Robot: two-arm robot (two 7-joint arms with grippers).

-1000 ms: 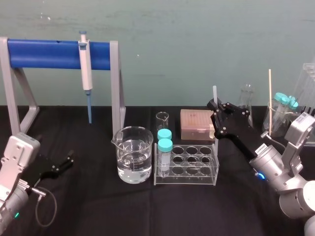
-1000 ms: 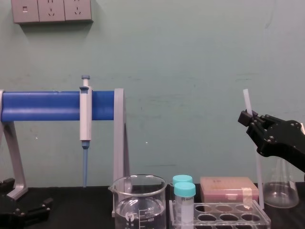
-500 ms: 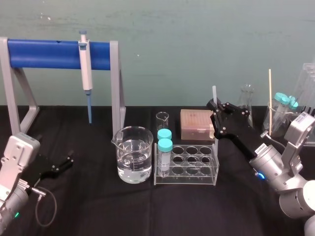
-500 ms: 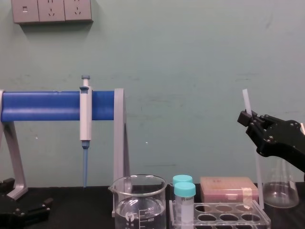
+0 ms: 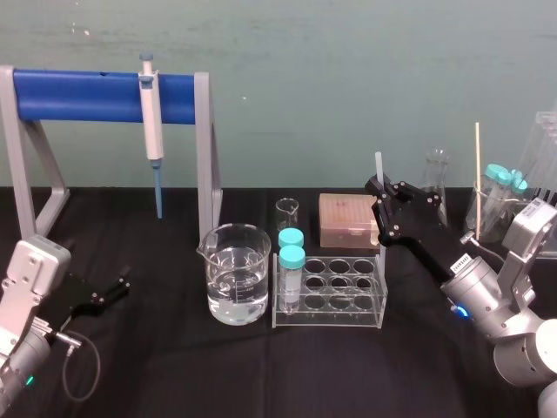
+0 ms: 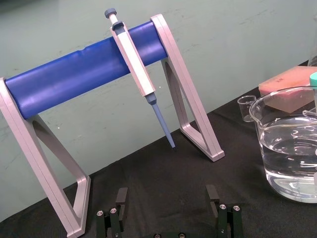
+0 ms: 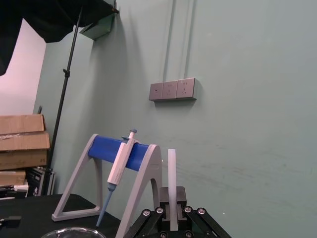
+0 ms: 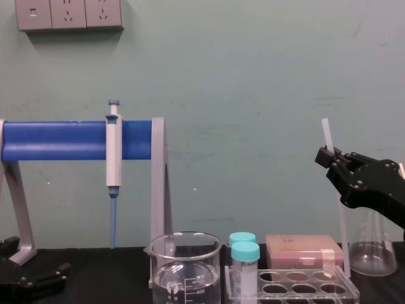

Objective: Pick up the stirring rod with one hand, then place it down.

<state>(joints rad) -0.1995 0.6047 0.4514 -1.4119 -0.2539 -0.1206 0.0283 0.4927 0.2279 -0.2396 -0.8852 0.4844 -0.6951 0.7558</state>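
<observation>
The stirring rod (image 8: 328, 134) is a thin translucent whitish rod, held nearly upright above the right end of the tube rack. My right gripper (image 8: 330, 156) is shut on it partway down, so the rod's upper end pokes above the jaws and its lower part (image 8: 343, 237) hangs below. In the head view the rod (image 5: 379, 165) rises from the right gripper (image 5: 380, 187) behind the rack. The right wrist view shows the rod (image 7: 172, 178) clamped between the jaws. My left gripper (image 5: 115, 288) rests low at the table's left, open and holding nothing (image 6: 167, 198).
A blue-barred stand (image 5: 104, 94) carries a pipette (image 5: 153, 131) at the back left. A water beaker (image 5: 236, 274), a clear tube rack (image 5: 331, 292) with two teal-capped tubes, a pink box (image 5: 346, 220), a flask (image 5: 435, 178) and a thin stick (image 5: 477, 174) fill the middle and right.
</observation>
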